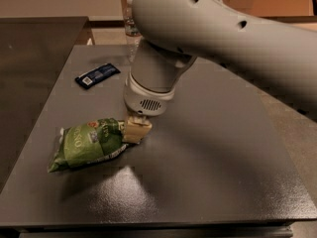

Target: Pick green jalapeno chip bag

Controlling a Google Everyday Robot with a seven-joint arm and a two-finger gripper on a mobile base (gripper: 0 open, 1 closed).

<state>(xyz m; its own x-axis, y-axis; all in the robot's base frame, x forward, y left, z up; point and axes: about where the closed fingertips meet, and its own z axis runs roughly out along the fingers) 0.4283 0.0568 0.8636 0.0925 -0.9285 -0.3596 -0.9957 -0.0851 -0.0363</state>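
Note:
The green jalapeno chip bag [86,144] lies at the front left of the dark grey table [213,148], crumpled, with its right end raised. My gripper [134,131] hangs under the big grey arm and is at the bag's right end. Its cream-coloured fingers [138,129] are closed on the bag's right edge. The rest of the bag hangs down to the left, with its far end touching or close to the tabletop.
A small blue wrapped bar [97,75] lies at the back left of the table. A clear water bottle [130,24] stands at the back edge, partly behind my arm. A second dark surface [29,58] adjoins on the left.

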